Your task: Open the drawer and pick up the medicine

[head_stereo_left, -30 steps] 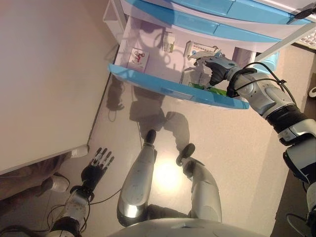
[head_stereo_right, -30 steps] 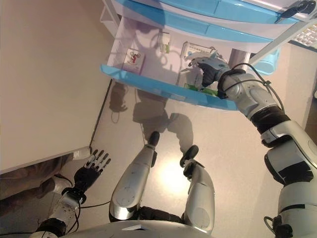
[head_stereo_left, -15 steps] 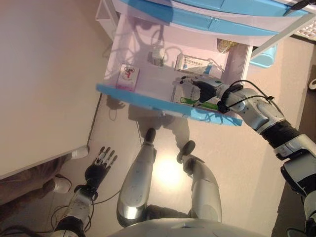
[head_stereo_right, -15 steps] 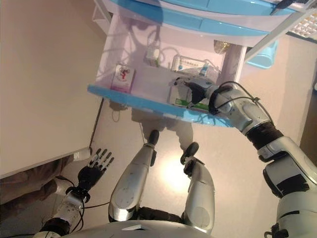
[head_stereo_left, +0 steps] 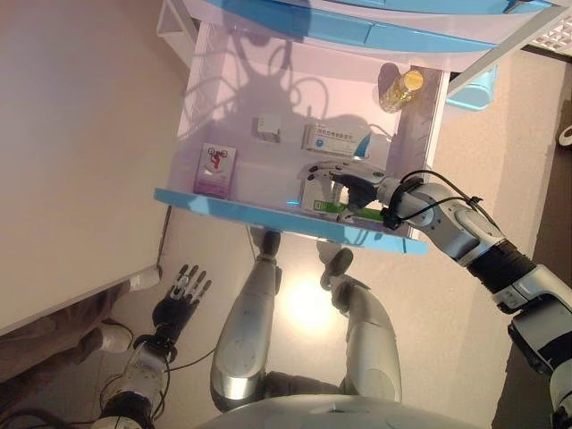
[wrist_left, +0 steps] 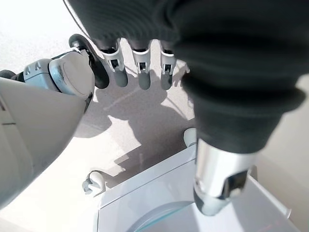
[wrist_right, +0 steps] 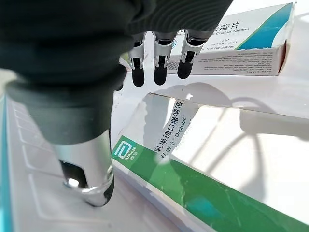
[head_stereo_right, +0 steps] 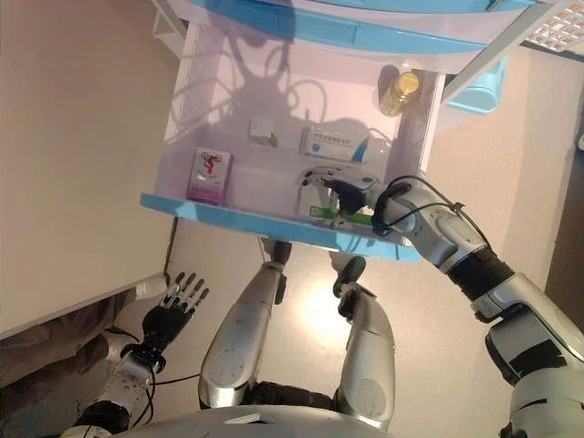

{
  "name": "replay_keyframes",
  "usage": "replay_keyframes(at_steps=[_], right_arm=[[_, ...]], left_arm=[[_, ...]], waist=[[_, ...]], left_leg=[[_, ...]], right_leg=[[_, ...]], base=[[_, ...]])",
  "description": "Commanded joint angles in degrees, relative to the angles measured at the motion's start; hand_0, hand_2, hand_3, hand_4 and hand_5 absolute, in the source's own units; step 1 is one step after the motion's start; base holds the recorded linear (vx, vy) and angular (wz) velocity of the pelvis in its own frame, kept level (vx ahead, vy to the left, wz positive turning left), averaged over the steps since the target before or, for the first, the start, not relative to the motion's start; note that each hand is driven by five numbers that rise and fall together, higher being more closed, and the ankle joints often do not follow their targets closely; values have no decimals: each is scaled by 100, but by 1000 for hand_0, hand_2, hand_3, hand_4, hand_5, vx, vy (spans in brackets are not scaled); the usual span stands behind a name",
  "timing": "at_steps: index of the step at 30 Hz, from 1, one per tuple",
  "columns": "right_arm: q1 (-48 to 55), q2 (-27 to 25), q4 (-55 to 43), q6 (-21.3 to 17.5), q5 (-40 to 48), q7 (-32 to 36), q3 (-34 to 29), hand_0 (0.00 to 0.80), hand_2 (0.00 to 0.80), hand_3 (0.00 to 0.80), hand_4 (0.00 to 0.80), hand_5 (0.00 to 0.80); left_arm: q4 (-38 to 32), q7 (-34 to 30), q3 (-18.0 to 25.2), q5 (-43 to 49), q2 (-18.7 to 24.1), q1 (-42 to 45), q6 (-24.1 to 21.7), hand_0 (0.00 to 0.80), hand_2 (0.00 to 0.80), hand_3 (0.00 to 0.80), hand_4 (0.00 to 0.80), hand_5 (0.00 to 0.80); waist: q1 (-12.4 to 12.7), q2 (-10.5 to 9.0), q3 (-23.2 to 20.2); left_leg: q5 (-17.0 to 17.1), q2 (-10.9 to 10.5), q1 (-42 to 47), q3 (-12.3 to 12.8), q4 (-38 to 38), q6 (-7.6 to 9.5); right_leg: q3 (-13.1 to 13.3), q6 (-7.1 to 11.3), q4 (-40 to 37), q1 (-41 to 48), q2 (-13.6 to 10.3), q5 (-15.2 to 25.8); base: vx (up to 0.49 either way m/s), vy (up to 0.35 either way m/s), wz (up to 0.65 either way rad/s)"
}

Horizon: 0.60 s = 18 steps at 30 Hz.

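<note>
Nearest, down by the floor and well apart from the work: left hand [head_stereo_left: 181, 293], fingers straight and spread, holding nothing — idle, and far the worse placed of the two. Next, the blue front edge of the drawer [head_stereo_left: 223, 206], pulled well out, so opening looks done. Just behind that front edge, toward the drawer's right side: green-and-white medicine box [head_stereo_right: 321, 207], lying flat on the drawer floor, long axis running along the front edge. Directly over it, right hand [head_stereo_right: 342, 189], reaching in across the front edge from the right side; fingers [wrist_right: 161, 67] straight and loosely apart above the box's top face, thumb [wrist_right: 89, 169] down beside the box's green edge — not closed on anything yet, contact with the box hard to confirm. So: box beneath the palm, between thumb and fingers, and likely a matter of lowering and curling across its short width. Farther in, just beyond the fingertips: second, blue-and-white box [head_stereo_left: 335, 138], also lying crosswise. Left of it, small white box [head_stereo_left: 267, 128]; near the front left corner, purple-and-white packet [head_stereo_left: 214, 169]. Farthest, at the back right corner: amber bottle [head_stereo_left: 399, 89].
</note>
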Motion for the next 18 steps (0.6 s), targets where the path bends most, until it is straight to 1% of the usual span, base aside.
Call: replay_keyframes(at_steps=[1, 2, 3, 4, 7, 11, 15, 18], right_arm=[[100, -84, -685, -136, 24, -637, -155, 0, 0, 0, 0, 0], [101, -84, -685, -137, 23, -637, -156, 0, 0, 0, 0, 0], [91, -96, -733, -107, 4, -774, -227, 0, 0, 0, 0, 0], [39, -98, -870, -22, 35, -983, -355, 0, 0, 0, 0, 0], [-48, -75, -1265, 65, -5, -1205, -679, 0, 0, 0, 0, 0], [-219, -100, -1784, 232, -5, -1258, -992, 0, 0, 0, 0, 0], [-524, -125, -2056, 373, 49, -1199, -1071, 0, 0, 0, 0, 0], [-803, -176, -2201, 549, 26, -1172, -1024, 0, 0, 0, 0, 0]], left_arm=[[-193, -41, -238, -128, -83, 415, -176, 0, 0, 0, 0, 0], [-193, -41, -238, -128, -83, 415, -176, 0, 0, 0, 0, 0], [-192, -33, -251, -139, -94, 428, -187, 0, 0, 0, 0, 0], [-180, -22, -265, -142, -119, 447, -209, 0, 0, 0, 0, 0], [-245, 60, -277, -158, -150, 478, -226, 0, 0, 0, 0, 0], [-336, 119, -257, -152, -158, 519, -153, 0, 0, 0, 0, 0], [-349, 139, -243, -111, -147, 507, -88, 0, 0, 0, 0, 0], [-346, 123, -215, -83, -139, 521, -31, 0, 0, 0, 0, 0]], waist=[[-16, 211, -303], [-15, 211, -303], [-25, 219, -303], [-33, 227, -303], [-51, 223, -303], [-60, 248, -303], [-32, 237, -303], [14, 234, -303]], left_leg=[[-216, -188, 265, 453, -592, 341], [-217, -188, 265, 453, -592, 341], [-217, -187, 265, 451, -591, 344], [-222, -184, 260, 447, -579, 345], [-247, -165, 271, 486, -562, 353], [-261, -160, 342, 518, -571, 364], [-280, -148, 375, 540, -545, 368], [-286, -153, 400, 528, -526, 369]], right_leg=[[203, 272, 850, 55, 155, -469], [203, 272, 850, 55, 155, -469], [209, 272, 858, 49, 156, -465], [213, 276, 883, 32, 151, -457], [211, 293, 923, 24, 131, -449], [223, 302, 968, 61, 115, -453], [214, 295, 974, 107, 102, -475], [204, 279, 978, 148, 98, -502]], base=[[0, 0, 0], [0, 0, 0], [0, 0, 0], [0, 0, 0], [0, 0, 0], [4, 8, 0], [7, 5, -2], [0, 0, 0]])
